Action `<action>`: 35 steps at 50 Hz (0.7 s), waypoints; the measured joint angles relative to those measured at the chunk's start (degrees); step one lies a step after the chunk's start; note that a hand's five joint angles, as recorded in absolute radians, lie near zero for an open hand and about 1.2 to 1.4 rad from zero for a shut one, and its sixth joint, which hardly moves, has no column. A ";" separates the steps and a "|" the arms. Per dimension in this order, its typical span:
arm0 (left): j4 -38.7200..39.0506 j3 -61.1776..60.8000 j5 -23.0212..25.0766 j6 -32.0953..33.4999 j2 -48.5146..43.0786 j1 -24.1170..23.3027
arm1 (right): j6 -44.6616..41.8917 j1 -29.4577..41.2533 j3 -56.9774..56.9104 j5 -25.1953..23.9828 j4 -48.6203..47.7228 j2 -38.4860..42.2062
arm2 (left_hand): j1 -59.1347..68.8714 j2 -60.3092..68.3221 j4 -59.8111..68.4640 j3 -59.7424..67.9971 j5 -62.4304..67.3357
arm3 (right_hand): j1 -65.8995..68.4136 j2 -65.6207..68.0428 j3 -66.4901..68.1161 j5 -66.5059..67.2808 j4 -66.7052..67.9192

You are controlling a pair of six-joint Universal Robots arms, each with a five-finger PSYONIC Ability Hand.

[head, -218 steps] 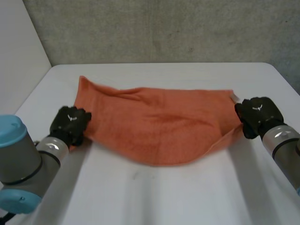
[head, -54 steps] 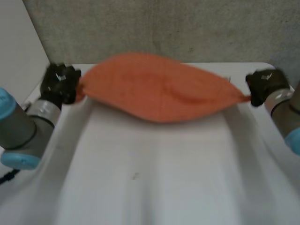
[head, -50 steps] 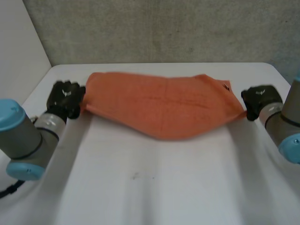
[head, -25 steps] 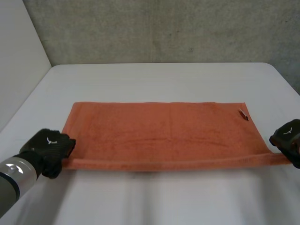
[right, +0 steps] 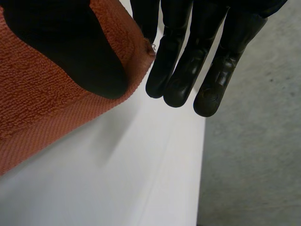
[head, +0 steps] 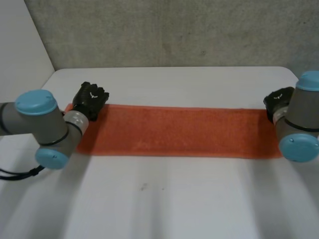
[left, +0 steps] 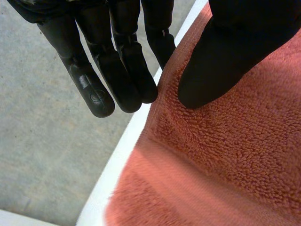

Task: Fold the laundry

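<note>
Head view: the orange terry towel, folded into a long narrow strip, is stretched across the white table from left to right, a little toward the far side. Its left end is covered by the left arm, and its right end is cut off behind the right arm, so neither short edge can be made out there.

The left hand sits at the strip's far left corner and the right hand at its far right corner. Here only the backs of the hands show.

In the left wrist view, the left hand's fingers hang straight, at the towel's edge, and its thumb is over the pile, the edge still pinched between them.

In the right wrist view, the towel's corner lies between the right thumb and the straight fingers, pinched and held up off the table. This hand likewise still holds the towel.
</note>
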 measured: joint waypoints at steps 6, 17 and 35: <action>1.12 6.70 0.42 0.90 -5.80 -0.01 | -0.31 0.60 -6.01 0.80 -3.05 4.96 | 0.00 0.00 0.00 0.00 0.00 | 0.00 0.00 0.00 0.00 0.00; 10.39 5.78 3.93 0.97 -7.84 -1.63 | 1.50 1.66 -10.32 3.89 -4.49 8.46 | -53.85 -55.40 -55.53 -54.82 -51.85 | -44.10 -54.91 -55.64 -53.33 -55.27; 10.33 -21.00 0.64 -4.52 20.70 -2.07 | 16.11 -2.14 12.50 -11.58 0.58 -21.17 | -53.85 -57.30 -56.81 -56.23 -52.49 | -44.10 -55.09 -55.83 -53.43 -55.28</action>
